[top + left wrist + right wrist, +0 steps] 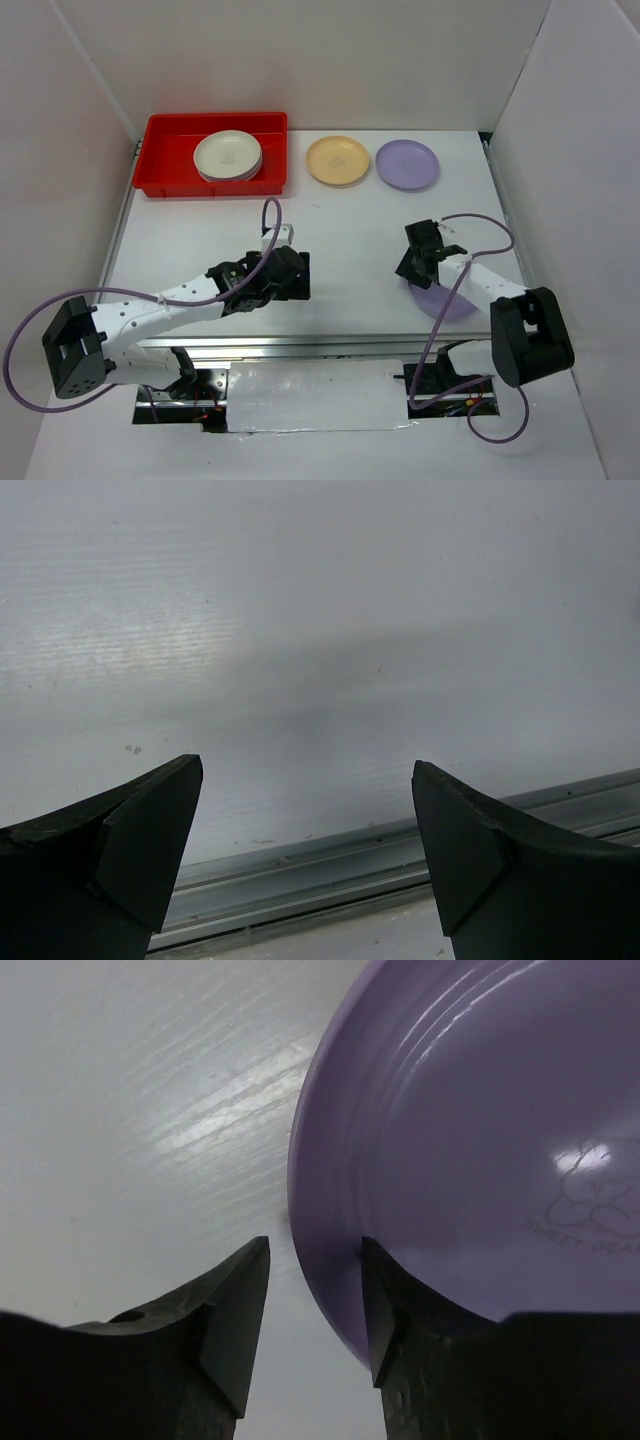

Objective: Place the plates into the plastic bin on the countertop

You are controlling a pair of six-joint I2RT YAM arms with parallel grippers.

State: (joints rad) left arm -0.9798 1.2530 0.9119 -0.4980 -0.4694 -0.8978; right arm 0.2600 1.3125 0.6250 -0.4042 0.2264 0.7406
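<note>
Glossy purple plate (470, 1140), faint print

Right wrist view: you can read print on the near purple plate (480, 1110). It is thin dark outline lettering on the plate's inner face, close to the right edge of the view.
- The first word reads "SWEET".
- The second word starts "PEA" and runs off the frame, so you cannot read the rest.
- Just above the lettering is a small line-drawn figure, partly cut off. You cannot tell what it depicts.

Top view: three plates each carry a faint centre mark, too small for you to read.
- cream plate (228, 155) in the red bin (165, 150)
- yellow plate (338, 159)
- far purple plate (407, 164)
</note>
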